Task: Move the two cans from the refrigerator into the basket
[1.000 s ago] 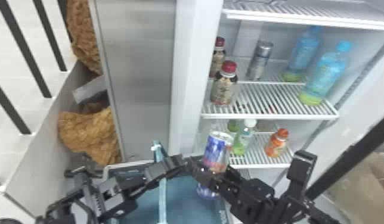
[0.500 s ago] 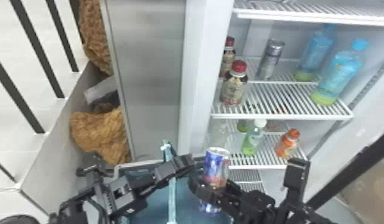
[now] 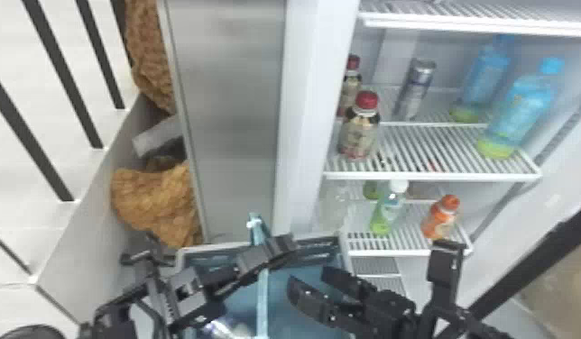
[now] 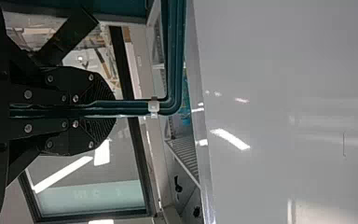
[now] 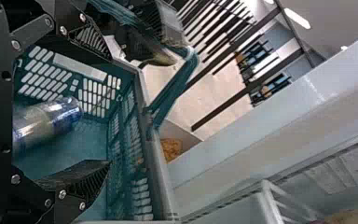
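In the head view, my left gripper (image 3: 276, 252) is at the basket's handle (image 3: 261, 297). The left wrist view has my left gripper (image 4: 114, 108) shut on that handle (image 4: 175, 56). My right gripper (image 3: 310, 278) stands open over the right part of the basket (image 3: 343, 252). In the right wrist view, the fingers of my right gripper (image 5: 108, 109) are wide apart. A blue-and-silver can (image 5: 51, 119) lies on its side in the basket (image 5: 161, 172); part of a can (image 3: 222, 330) shows low in the head view. A silver can (image 3: 413, 90) stands on the refrigerator's middle shelf.
Red-capped bottles (image 3: 359, 126) and blue bottles (image 3: 519, 112) share the middle shelf (image 3: 438, 176). On the lower shelf are green (image 3: 388, 209) and orange (image 3: 440, 218) bottles. The grey door panel (image 3: 231, 112) rises behind the basket; black railings (image 3: 37, 126) are at left.
The can that was held upright in my right gripper has left its fingers, which have opened. A can now shows lying in the basket. My left gripper remains at the handle.
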`<state>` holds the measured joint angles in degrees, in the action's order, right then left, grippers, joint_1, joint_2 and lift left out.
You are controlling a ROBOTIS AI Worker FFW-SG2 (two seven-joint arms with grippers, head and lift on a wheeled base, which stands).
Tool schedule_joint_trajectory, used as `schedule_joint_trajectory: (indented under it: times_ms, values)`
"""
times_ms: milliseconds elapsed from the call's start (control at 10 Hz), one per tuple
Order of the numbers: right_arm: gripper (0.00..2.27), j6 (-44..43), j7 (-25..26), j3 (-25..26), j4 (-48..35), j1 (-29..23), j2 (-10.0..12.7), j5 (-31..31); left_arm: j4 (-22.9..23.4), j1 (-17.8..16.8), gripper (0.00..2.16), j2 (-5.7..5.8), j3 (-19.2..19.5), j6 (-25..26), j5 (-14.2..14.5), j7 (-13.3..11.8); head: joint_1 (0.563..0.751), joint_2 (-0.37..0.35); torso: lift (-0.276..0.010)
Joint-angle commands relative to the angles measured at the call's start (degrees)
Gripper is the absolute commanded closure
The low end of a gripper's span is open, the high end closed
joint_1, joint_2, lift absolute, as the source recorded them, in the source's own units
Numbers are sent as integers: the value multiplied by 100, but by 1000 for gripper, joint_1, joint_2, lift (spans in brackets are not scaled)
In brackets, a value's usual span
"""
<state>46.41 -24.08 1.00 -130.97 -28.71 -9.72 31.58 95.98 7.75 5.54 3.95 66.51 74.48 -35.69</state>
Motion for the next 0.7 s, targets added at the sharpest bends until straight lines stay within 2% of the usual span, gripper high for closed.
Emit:
schedule_joint_trajectory:
  times_ms: [0, 300, 600]
  values:
    - [295, -240, 9, 197, -58, -26, 49, -62, 0, 13, 1191, 0, 5, 0, 2, 1, 695, -98, -31]
    - [297, -732, 9, 962, -354, -54, 190, -393, 0, 13, 1191, 0, 16, 0, 13, 1, 695, -172, -31]
    - [298, -1140, 79, 1374, -410, -96, 278, -473, 0, 13, 1191, -9, -30, 0, 2, 1, 695, -252, -31]
